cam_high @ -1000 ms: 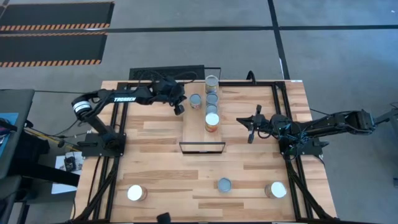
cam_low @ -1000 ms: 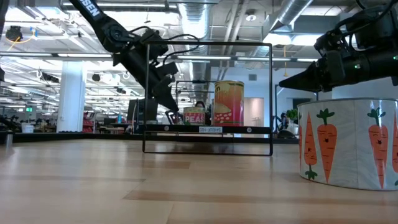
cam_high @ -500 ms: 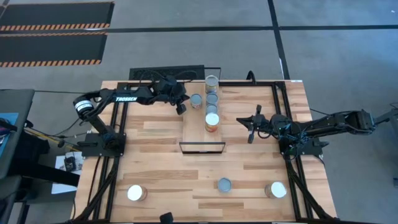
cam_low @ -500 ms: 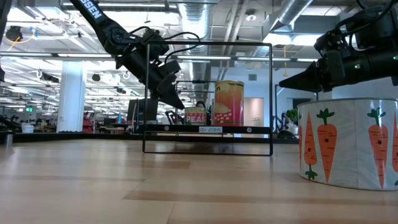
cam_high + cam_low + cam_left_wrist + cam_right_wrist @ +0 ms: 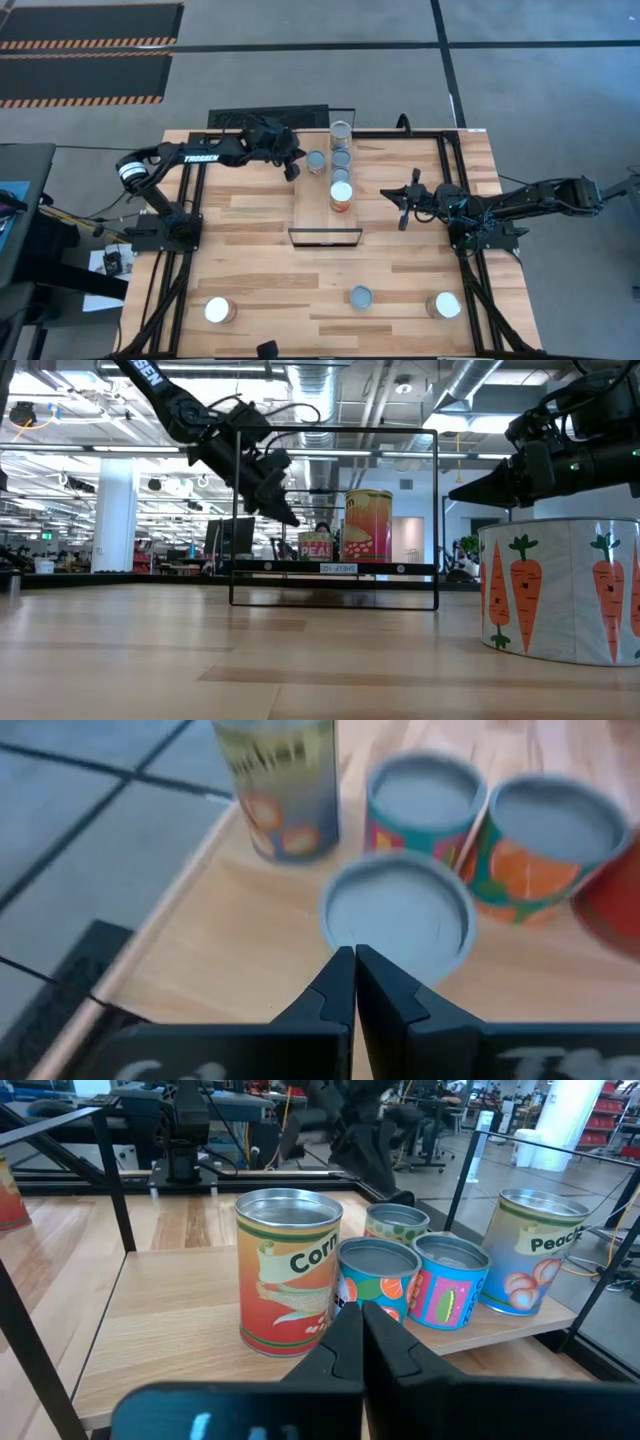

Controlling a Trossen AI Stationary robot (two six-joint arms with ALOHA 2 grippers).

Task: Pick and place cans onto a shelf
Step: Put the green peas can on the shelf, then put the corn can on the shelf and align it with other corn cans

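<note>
Nearest the front table edge, well apart from the shelf (image 5: 312,205), three cans (image 5: 360,296) stand loose; five more stand on the shelf, four in a row along it and one (image 5: 315,162) beside the row. The left gripper (image 5: 292,170) hovers empty just beside that can with fingers pressed together, and the right gripper (image 5: 400,208), also closed on nothing, waits right of the shelf. The cans look rigid, smooth and rather light, so I would grasp one across its round side, near the middle

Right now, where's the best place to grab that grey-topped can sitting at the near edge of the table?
Grip the grey-topped can across its round side wall, descending from above. It stands upright and well apart from the white-topped cans, so either gripper's fingers should have room on both sides.
</note>
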